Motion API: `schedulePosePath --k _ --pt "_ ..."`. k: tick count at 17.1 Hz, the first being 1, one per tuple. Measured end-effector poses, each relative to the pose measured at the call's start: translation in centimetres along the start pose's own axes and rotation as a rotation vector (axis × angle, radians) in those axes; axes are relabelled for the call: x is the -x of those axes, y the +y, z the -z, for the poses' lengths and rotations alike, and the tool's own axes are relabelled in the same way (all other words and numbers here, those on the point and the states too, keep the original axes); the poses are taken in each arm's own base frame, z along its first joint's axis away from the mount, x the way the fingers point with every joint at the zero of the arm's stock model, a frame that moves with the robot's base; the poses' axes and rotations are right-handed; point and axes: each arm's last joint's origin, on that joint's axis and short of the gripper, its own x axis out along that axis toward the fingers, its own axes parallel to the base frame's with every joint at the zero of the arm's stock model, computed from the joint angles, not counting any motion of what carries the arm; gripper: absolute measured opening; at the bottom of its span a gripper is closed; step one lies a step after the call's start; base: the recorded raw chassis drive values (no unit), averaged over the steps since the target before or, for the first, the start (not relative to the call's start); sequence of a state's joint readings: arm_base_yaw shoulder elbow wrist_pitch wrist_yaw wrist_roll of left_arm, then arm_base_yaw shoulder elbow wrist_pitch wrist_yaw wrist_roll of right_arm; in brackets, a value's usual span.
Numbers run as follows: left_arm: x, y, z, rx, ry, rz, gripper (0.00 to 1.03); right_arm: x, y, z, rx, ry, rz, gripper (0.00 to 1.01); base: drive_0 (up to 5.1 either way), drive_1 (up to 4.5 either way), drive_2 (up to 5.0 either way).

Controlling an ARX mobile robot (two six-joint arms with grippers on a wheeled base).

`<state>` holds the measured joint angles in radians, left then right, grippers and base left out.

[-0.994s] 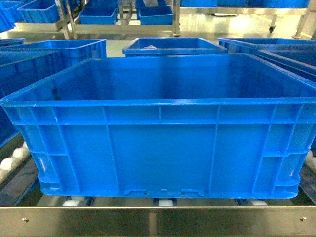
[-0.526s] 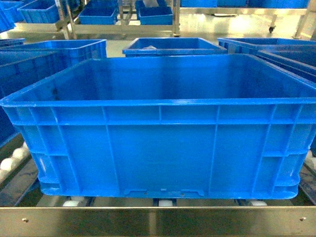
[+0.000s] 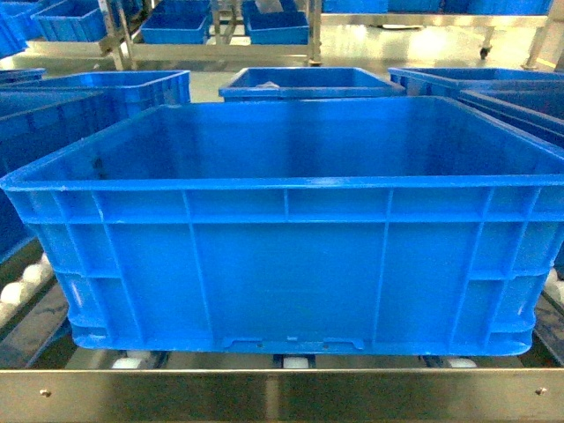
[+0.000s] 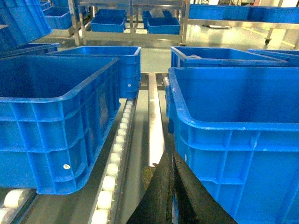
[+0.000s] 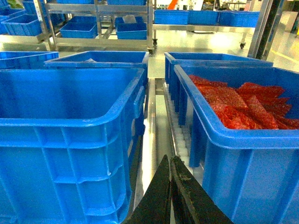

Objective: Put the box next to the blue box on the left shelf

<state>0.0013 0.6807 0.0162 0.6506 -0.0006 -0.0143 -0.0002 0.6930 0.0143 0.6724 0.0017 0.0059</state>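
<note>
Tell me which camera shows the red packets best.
The right wrist view: the red packets lie heaped inside the crate right of the box. The head view shows only that crate's rim, contents hidden; the left wrist view shows nothing of them.

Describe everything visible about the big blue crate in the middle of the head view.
The box is bright blue moulded plastic, rectangular, open-topped and apparently empty. It has a thick rim, vertical ribs along its sides and two small notches in the bottom edge. It sits upright and level on the left shelf, resting on white rollers behind the riveted metal front rail. Other blue crates stand apart on either side; nothing is seen gripping it.
</note>
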Motion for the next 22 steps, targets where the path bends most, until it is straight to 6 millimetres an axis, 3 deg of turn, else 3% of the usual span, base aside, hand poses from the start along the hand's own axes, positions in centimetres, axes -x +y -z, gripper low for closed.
schedulePosePath --k 22 --pt "3.4 0.0 -0.7 0.000 -0.032 0.000 0.02 3.4 0.0 -0.6 0.000 -0.020 0.000 0.02 0.0 0.00 0.0"
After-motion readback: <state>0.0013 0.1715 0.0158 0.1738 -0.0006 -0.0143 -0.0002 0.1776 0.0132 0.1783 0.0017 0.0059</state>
